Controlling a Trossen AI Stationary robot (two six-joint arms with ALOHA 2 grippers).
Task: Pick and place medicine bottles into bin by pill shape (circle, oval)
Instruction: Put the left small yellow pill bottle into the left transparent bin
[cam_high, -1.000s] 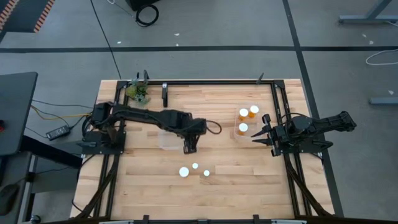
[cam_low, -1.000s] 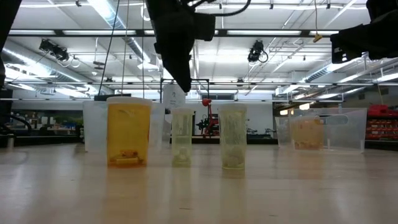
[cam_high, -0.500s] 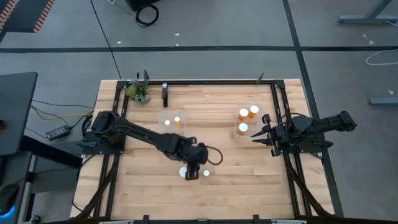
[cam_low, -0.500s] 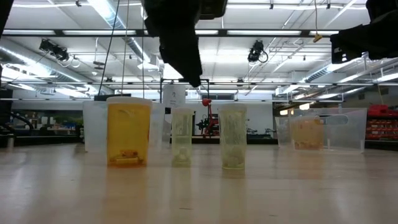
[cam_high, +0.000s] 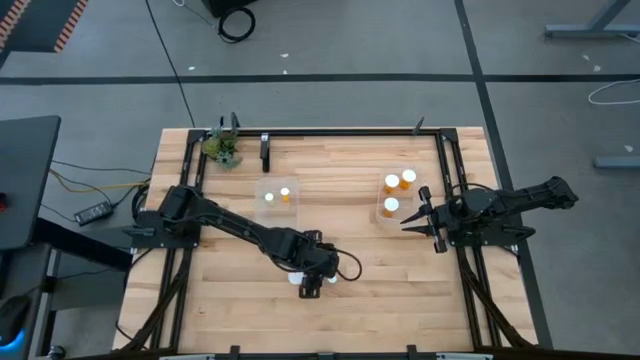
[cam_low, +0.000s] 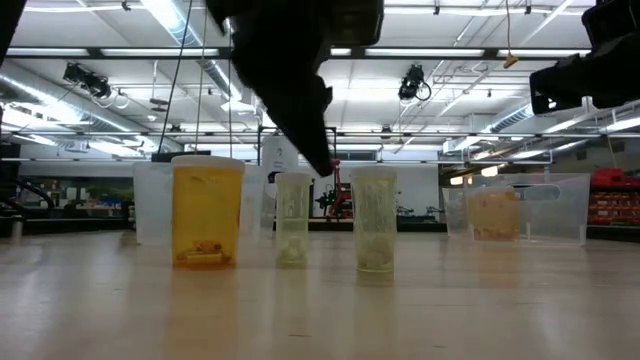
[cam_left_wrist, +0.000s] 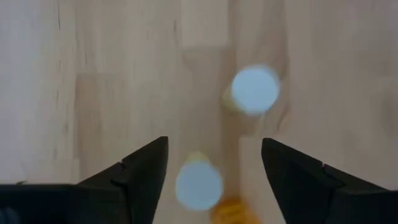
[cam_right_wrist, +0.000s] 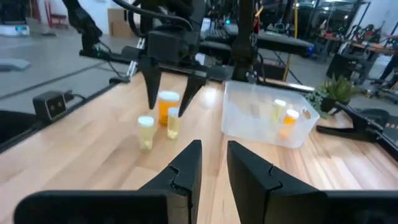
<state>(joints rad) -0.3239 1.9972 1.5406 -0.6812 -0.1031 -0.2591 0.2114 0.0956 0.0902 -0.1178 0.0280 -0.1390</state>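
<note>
Three medicine bottles stand upright on the wood near the table's front edge: a large amber one (cam_low: 207, 212) and two pale ones (cam_low: 293, 220) (cam_low: 375, 220), all white-capped. My left gripper (cam_high: 312, 283) hangs open just above them, pointing steeply down. Between its fingers in the left wrist view lies one white cap, with another beyond their tips. It touches none of them. My right gripper (cam_high: 408, 222) waits shut at the table's right side, holding nothing.
A clear bin (cam_high: 262, 185) at the middle left holds two bottles. A second clear bin (cam_high: 380, 210) beside my right gripper holds three amber bottles. A small plant (cam_high: 222, 148) stands at the far left corner. A dark frame runs along the table's edges.
My left gripper has left the middle-left bin, swinging toward the table's near edge and a little to the right. It has sunk until it hangs over the three standing bottles. The bin and its two bottles, hidden under the arm before, now show.
</note>
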